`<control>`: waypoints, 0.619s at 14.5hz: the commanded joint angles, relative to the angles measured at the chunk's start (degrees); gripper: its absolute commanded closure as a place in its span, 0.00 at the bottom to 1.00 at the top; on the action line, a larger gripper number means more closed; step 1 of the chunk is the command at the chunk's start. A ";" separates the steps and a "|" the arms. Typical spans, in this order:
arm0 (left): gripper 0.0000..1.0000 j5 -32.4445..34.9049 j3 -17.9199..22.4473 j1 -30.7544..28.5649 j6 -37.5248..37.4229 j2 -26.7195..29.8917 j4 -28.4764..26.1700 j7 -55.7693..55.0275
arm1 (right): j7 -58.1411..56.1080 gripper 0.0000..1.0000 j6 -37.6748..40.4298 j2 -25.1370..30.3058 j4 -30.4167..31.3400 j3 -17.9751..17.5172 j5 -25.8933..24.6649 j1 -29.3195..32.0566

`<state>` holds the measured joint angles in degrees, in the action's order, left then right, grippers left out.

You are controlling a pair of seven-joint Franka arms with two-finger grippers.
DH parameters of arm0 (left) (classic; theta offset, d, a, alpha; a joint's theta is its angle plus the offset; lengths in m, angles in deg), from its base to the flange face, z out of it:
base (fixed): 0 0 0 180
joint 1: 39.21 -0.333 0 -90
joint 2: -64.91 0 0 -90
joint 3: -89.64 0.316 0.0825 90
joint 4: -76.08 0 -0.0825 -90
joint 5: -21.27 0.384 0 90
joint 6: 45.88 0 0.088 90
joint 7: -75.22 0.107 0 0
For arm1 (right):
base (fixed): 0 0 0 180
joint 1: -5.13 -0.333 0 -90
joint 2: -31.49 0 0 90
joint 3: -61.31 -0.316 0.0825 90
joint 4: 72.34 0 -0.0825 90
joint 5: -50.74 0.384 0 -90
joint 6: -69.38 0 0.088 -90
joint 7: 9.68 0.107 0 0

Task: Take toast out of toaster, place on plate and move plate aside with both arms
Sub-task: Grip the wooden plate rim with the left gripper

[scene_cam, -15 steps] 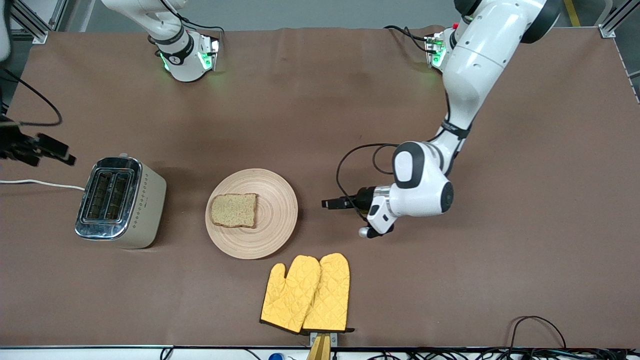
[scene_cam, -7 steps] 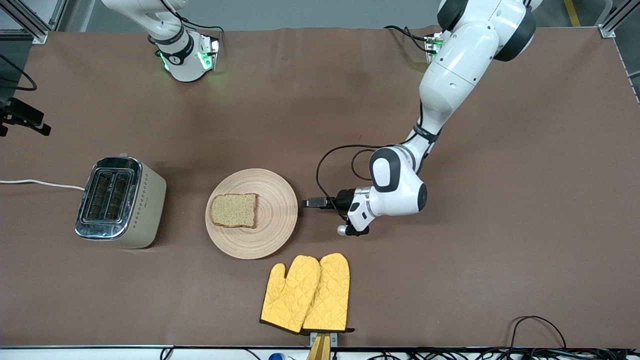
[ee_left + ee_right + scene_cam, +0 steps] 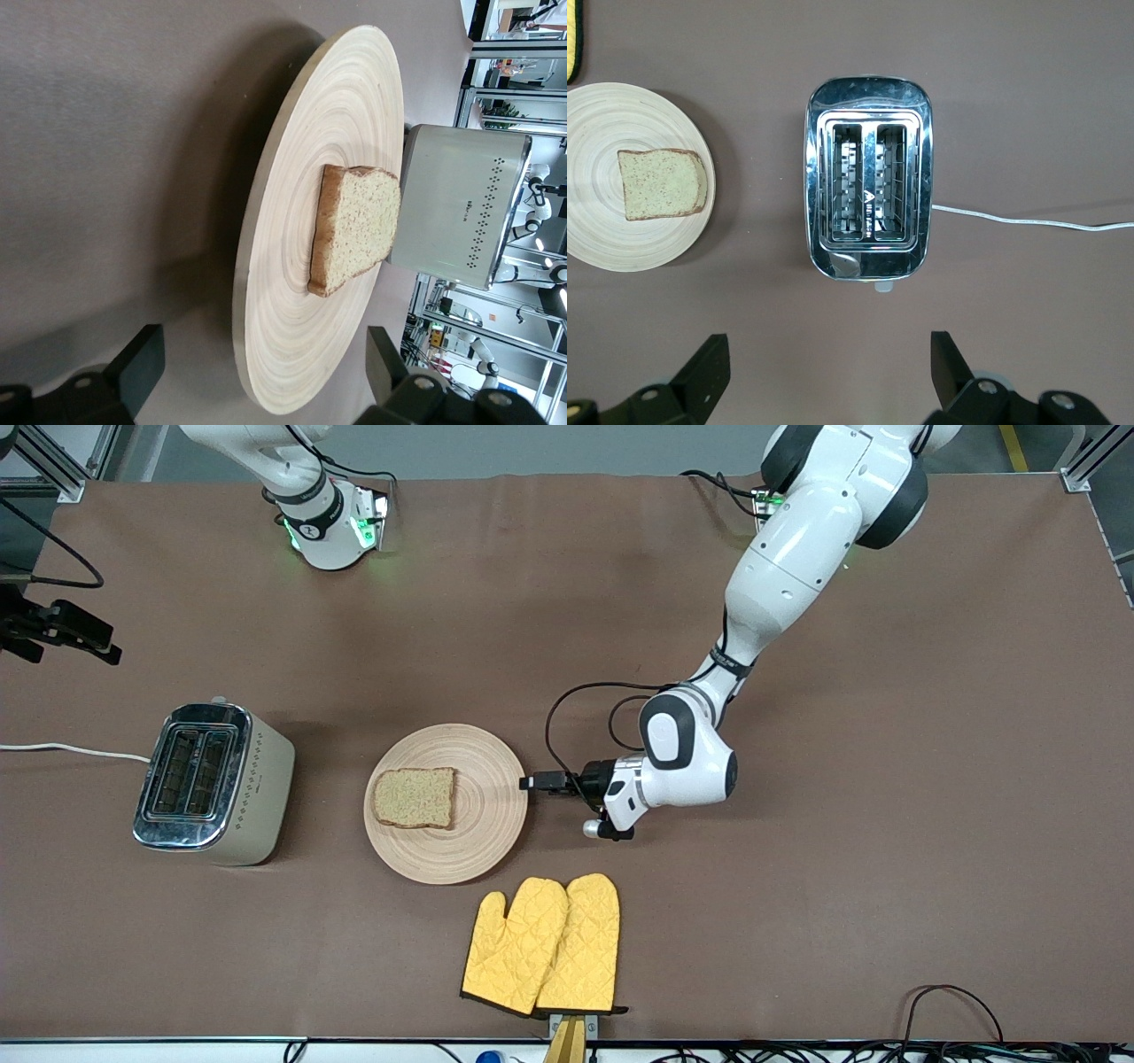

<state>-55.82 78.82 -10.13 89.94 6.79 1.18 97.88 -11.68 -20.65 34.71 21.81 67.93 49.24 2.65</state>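
Front: toast (image 3: 415, 798) lies on plate (image 3: 478, 837), toaster (image 3: 213, 782) empty at plate's 9 o'clock. Left gripper (image 3: 534, 783) low at plate's 3 o'clock rim, nearer arm.

Left wrist: fingers apart, rim dead ahead.

Right wrist: right gripper (image 3: 824, 376) wide open above toaster.

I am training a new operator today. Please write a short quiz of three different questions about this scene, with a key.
1. True or false: the toast lies on the plate.
2. The left claw is: A) shut on the toast, B) open beside the plate's rim, C) inside the toaster.
3. Fill in: the yellow oven mitts lie ______ to the front camera than the plate.

Key: 1 true; 2 B; 3 nearer.
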 commanded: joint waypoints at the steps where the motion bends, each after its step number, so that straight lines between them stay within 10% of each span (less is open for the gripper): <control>1: 0.00 -1.31 0.00 1.85 2.34 -2.43 3.36 1.42 | 1.03 0.00 0.30 0.30 0.07 -0.11 -1.40 0.02; 9: 0.22 -2.80 0.26 5.01 7.78 -5.51 6.96 1.60 | -0.98 0.00 0.04 0.12 -0.28 0.33 -1.40 0.72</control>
<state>-57.03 78.80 -6.88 95.34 3.35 4.66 98.47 -11.68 -20.67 34.68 21.81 68.44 48.78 2.86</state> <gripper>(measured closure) 0.141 0.000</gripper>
